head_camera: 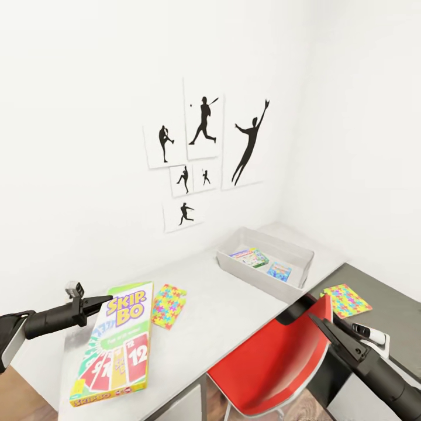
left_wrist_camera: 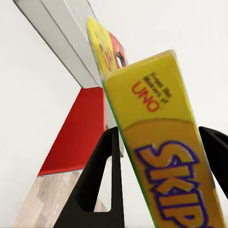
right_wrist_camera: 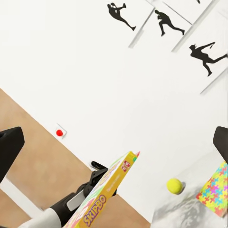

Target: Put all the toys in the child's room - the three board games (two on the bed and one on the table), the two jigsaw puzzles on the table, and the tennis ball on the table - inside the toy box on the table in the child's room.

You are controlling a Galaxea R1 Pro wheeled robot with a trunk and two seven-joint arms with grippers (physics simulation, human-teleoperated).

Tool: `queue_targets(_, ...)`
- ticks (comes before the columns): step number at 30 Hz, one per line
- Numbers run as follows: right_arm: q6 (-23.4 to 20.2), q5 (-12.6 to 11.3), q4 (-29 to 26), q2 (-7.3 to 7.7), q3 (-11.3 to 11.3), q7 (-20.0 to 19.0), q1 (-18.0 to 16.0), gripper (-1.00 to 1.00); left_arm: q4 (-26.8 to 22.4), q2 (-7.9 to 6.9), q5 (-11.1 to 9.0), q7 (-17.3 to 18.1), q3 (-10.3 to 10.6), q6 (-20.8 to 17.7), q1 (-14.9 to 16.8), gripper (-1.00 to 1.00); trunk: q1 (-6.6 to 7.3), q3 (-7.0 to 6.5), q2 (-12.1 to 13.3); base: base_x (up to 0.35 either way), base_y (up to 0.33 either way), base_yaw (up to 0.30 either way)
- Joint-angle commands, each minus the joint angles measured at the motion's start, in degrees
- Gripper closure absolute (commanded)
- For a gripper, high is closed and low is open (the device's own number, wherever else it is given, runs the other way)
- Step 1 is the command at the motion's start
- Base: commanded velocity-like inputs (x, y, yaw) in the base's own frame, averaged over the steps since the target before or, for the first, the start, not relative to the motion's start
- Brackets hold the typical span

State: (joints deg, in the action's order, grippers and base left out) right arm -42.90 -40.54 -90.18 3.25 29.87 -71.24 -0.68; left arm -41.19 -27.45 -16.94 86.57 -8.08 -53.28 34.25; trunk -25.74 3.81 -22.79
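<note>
My left gripper (head_camera: 105, 301) is shut on the edge of the yellow-green Skip-Bo board game (head_camera: 117, 345), over the near left part of the grey table (head_camera: 234, 304). The left wrist view shows that box (left_wrist_camera: 161, 156) clamped between both fingers. Next to it lies one jigsaw puzzle (head_camera: 168, 305); the other jigsaw puzzle (head_camera: 347, 299) lies on the dark lower section. The grey toy box (head_camera: 231, 261) at the back holds two board games (head_camera: 251, 256) (head_camera: 279, 271). The tennis ball (right_wrist_camera: 175, 185) lies on the table near a puzzle. My right gripper (head_camera: 313, 310) hangs open over the chair.
A red chair (head_camera: 275, 356) is pushed up to the table's front edge, under my right arm. Black silhouette pictures (head_camera: 202, 152) hang on the white wall behind the table. A wall corner closes off the right side. Wood floor (right_wrist_camera: 33, 156) lies below.
</note>
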Motion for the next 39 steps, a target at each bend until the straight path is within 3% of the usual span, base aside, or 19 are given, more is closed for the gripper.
queue_targets(1,-0.43,-0.18,0.00,0.00,0.01,-0.04,-0.06,-1.00,-0.03,-0.04,-0.03,0.15,0.00,-0.51,0.03,1.00,-0.04,0.06,-0.13,0.000,0.000,-0.202)
queue_targets(16,-0.43,-0.21,0.00,0.00,0.04,-0.04,-0.03,-1.00,-0.03,0.03,-0.03,0.18,-0.21,-0.41,-0.07,1.00,-0.04,-0.98,-0.13,0.000,0.000,-0.201)
queue_targets(24,-0.32,-0.20,0.36,-0.08,0.26,0.20,-0.04,-1.00,-0.11,0.02,-0.03,0.25,-0.76,0.46,-0.32,1.00,-0.04,-1.12,-0.13,0.000,-0.004,-0.048)
queue_targets(39,-0.40,-0.24,0.00,-0.08,0.29,0.20,-0.02,-1.00,-0.12,0.03,-0.03,0.27,-0.71,0.79,-0.33,1.00,-0.04,-1.12,-0.13,0.000,-0.268,-0.001)
